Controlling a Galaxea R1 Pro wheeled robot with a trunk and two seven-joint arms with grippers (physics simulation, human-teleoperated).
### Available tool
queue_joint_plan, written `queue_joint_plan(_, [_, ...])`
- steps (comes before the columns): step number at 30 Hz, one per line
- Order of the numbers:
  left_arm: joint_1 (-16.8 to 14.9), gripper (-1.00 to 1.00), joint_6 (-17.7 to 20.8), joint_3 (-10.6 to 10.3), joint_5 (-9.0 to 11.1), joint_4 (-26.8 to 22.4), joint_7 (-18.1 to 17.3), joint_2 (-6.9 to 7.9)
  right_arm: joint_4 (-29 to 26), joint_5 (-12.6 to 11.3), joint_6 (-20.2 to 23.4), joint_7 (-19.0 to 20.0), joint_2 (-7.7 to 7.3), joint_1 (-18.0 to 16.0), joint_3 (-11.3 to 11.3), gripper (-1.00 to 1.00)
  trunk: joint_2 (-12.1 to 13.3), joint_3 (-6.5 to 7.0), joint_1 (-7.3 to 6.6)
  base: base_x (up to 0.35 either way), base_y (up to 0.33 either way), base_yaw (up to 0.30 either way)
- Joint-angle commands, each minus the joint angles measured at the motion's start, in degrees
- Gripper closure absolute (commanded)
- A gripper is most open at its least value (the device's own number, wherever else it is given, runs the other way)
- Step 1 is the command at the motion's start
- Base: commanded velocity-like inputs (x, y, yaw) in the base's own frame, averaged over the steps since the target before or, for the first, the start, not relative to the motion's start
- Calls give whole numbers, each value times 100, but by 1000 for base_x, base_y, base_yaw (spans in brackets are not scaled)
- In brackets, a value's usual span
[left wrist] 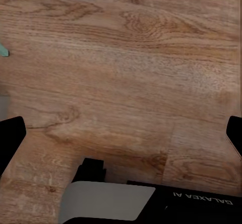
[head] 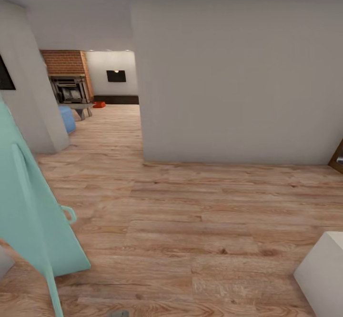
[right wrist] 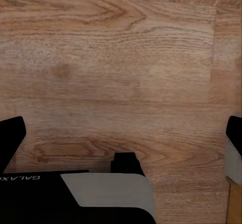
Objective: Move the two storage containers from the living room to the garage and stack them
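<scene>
Far down the hallway lies the living room, with its red-brick fireplace (head: 66, 76) and a black wall TV (head: 116, 75). A small orange-red storage container (head: 99, 104) sits on the wood floor there, against the dark base of the back wall. My left gripper (left wrist: 121, 138) hangs open over bare wood planks, with its black fingers (left wrist: 10, 141) wide apart and nothing between them. My right gripper (right wrist: 121, 138) is also open over bare planks and holds nothing. The garage is out of view.
A white wall corner (head: 143, 157) juts out ahead, with the passage to its left. A tall mint-green object (head: 33, 212) stands close on the left and a white box (head: 324, 269) at the lower right. A blue object (head: 67, 118) sits near the fireplace.
</scene>
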Motion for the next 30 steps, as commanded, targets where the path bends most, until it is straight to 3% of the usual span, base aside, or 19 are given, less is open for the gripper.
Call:
queue_joint_plan(1, [-3, -100, -7, 4, 47, 0, 11, -4, 14, -59, -26, -7, 4, -6, 47, -100, -3, -6, 3, 311, 0, 0])
queue_joint_plan(30, [-3, -100, -7, 4, 48, 0, 11, 15, 14, -66, -26, -7, 4, -6, 43, -100, -3, -6, 3, 311, 0, 0])
